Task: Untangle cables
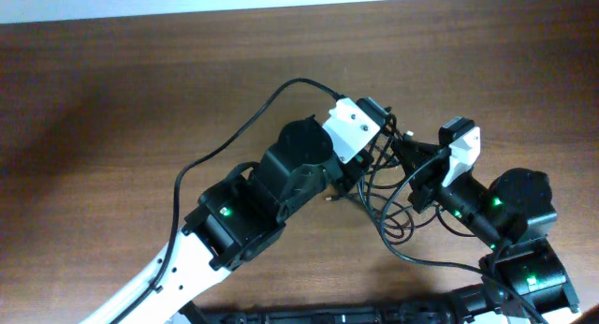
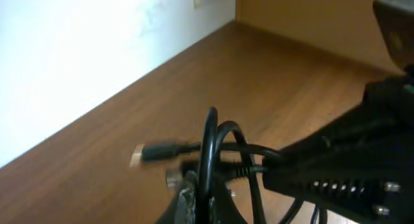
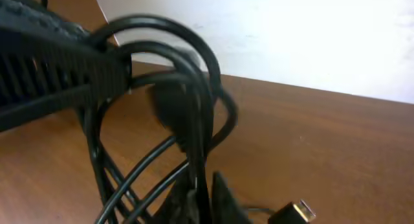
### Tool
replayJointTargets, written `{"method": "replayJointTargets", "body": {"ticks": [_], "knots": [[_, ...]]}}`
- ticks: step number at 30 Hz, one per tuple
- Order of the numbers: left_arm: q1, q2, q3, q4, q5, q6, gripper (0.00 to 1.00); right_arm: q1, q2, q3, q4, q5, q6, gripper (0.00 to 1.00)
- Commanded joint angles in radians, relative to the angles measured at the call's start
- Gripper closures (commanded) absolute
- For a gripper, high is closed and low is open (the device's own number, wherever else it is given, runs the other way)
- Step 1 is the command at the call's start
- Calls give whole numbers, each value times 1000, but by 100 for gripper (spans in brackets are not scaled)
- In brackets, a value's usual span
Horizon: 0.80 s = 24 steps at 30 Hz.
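Observation:
The cables [image 1: 397, 218] are thin black cords tangled between my two grippers, with loose loops hanging onto the table. My left gripper [image 1: 384, 127] is shut on an upright cable loop [image 2: 208, 146], seen between its fingers [image 2: 200, 201] in the left wrist view. A plug with a metallic tip [image 2: 155, 151] sticks out to the left there. My right gripper [image 1: 412, 157] faces the left one, close to it. In the right wrist view its fingers [image 3: 206, 201] are shut on a cable strand below several arched loops [image 3: 194, 62]. A metal-tipped plug [image 3: 294, 212] hangs in the air.
The brown wooden table [image 1: 140, 71] extends left and back. A thicker black arm cable [image 1: 234, 137] curves along the left arm. A white wall [image 2: 71, 49] borders the table's far edge. Each arm's black gripper body crowds the other's wrist view [image 2: 343, 172] [image 3: 52, 75].

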Motion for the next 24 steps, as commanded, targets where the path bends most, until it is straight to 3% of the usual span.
{"method": "replayJointTargets", "body": {"ticks": [1, 8, 11, 16, 18, 19, 24], "knots": [[2, -34, 9, 30, -28, 11, 100, -3, -5, 14, 0, 12, -13, 96], [2, -34, 9, -64, -591, -333, 100, -3, -6, 14, 0, 122, 91, 96], [2, -34, 9, -99, -624, -354, 100, -3, -6, 14, 0, 132, 105, 96], [2, -37, 9, -98, -623, -353, 100, -3, -6, 14, -55, 325, 212, 94], [2, -46, 10, -93, -619, -352, 100, -3, -6, 14, -68, 337, 212, 19], [2, -55, 10, -87, -615, -352, 100, -3, -6, 14, -68, 337, 212, 1], [2, -147, 10, -37, -612, -286, 100, -3, -6, 14, -68, 336, 212, 1]]}}
